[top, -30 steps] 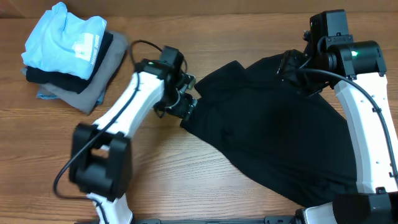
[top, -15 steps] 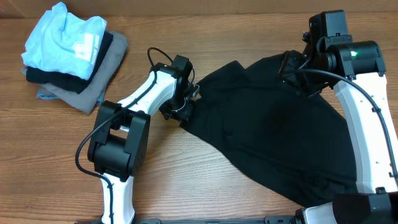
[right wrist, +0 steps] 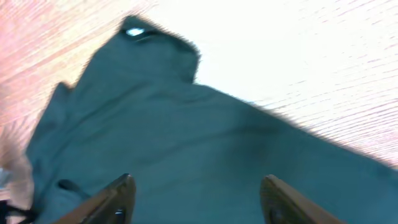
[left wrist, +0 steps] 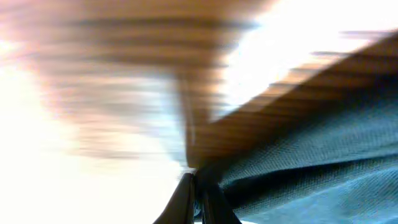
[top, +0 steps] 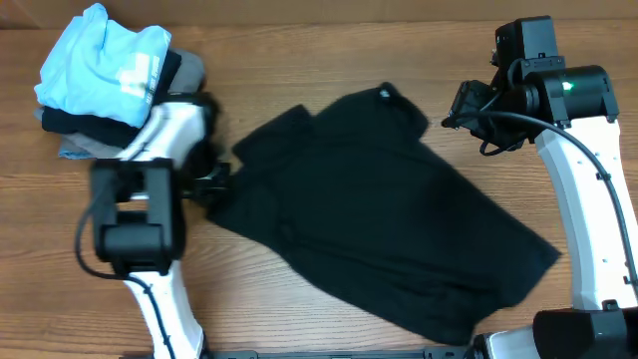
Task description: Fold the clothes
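Wood table (left wrist: 124, 62) smeared (left wrist), black polo shirt (right wrist: 205, 149) cropped below

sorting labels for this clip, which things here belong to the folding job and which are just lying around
Part of the job:
black polo shirt, lying unfolded
left claw, shut on the shirt's edge
right claw, open, holding nothing

Just lying about:
light blue shirt, folded, far left
grey folded garment, beneath it

The black shirt (right wrist: 205, 143) lies spread across the wooden table (right wrist: 50, 37), filling most of the view; a small white mark (right wrist: 134, 32) shows at its upper edge; the right gripper (right wrist: 198, 182) hangs above the cloth, fingers (right wrist: 118, 196) wide apart, holding nothing; the table's upper right is washed out.
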### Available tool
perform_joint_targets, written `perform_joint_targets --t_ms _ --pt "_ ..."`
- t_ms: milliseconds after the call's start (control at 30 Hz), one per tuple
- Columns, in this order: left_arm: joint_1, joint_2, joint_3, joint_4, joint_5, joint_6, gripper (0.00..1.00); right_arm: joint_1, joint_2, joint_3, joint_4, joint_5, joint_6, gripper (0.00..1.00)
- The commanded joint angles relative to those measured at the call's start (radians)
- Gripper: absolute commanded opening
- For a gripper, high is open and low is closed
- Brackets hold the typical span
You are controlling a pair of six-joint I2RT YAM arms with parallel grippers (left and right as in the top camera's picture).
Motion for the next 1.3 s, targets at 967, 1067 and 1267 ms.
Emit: perform_joint_targets --t_ms 967,1067,1267 --pt "0.287 -0.468 -0.001 -0.06 0.573 0.219 0.33 -0.408 0.103 -0.874 0.384 -0.03 0.044 0.57" --pt "0.287 -0.468 -0.001 -0.06 0.594 0.22 0.33 -0.408 0.103 -0.896 0.466 -0.03 0.044 0.38" --pt "0.274 -0.468 -0.001 -0.059 0.712 0.235 0.34 -0.414 0.103 -0.893 0.657 -0.03 0.098 0.04"
